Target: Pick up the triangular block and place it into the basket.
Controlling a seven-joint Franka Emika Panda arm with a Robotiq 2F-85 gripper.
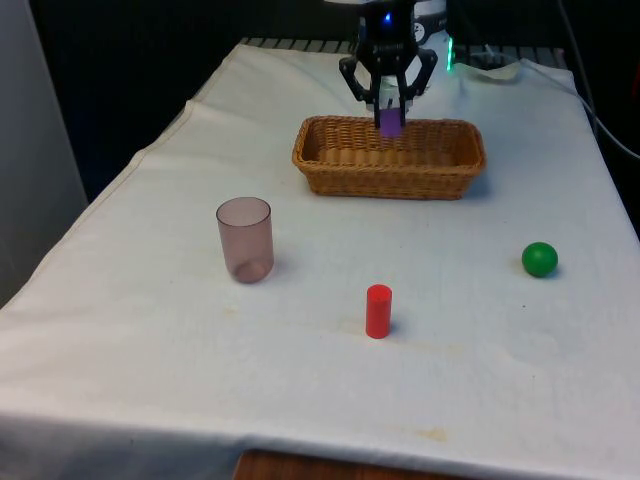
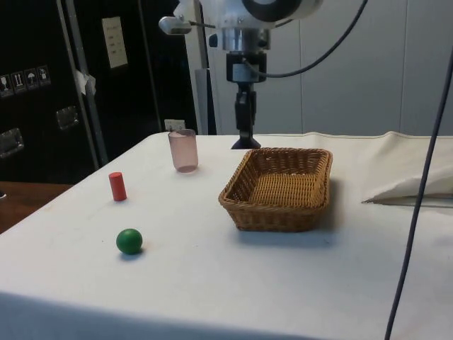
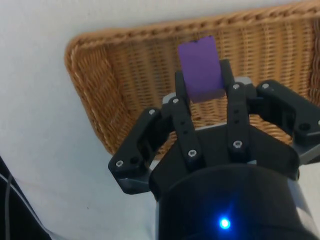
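Note:
My gripper (image 1: 389, 108) is shut on a purple block (image 1: 390, 122) and holds it in the air over the inside of the wicker basket (image 1: 390, 188). In the wrist view the purple block (image 3: 197, 57) sits pinched between the two black fingers of the gripper (image 3: 203, 75), with the woven basket (image 3: 115, 65) below it. From the side, the gripper (image 2: 245, 133) hangs above the basket (image 2: 272, 214), and the block (image 2: 245, 144) shows as a dark wedge under the fingers.
A translucent pink cup (image 1: 245, 240) stands at the front view's left. A red cylinder (image 1: 378, 311) stands upright nearer the front edge. A green ball (image 1: 540, 259) lies at the front view's right.

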